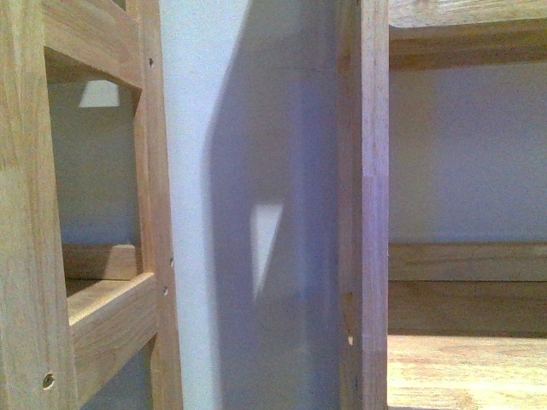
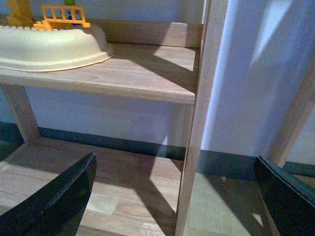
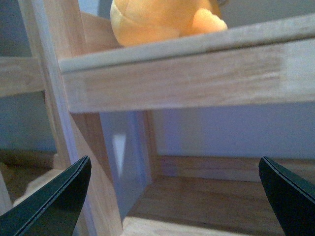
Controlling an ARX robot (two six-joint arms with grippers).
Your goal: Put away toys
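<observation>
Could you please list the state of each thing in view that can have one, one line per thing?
Plush toy: resting on a wooden shelf, free of either gripper.
Left gripper: open, empty.
Right gripper: open, empty, below the toy's shelf.
Cream tray: sitting on a shelf, with orange toy pieces on top.

You've got one orange plush toy [image 3: 157, 20] on a shelf board in the right wrist view, only partly in frame. Left wrist view: one cream plastic tub [image 2: 54, 46], upside down by the look of it, with one orange toy fence piece [image 2: 64, 14] and one yellow-orange toy [image 2: 19, 12] on top. Two wooden shelf units [image 1: 363, 205] [image 1: 94, 256] in front view, white wall between. Two grippers: left [image 2: 172, 196] and right [image 3: 172, 196], two black fingers each, spread wide, nothing between them.
</observation>
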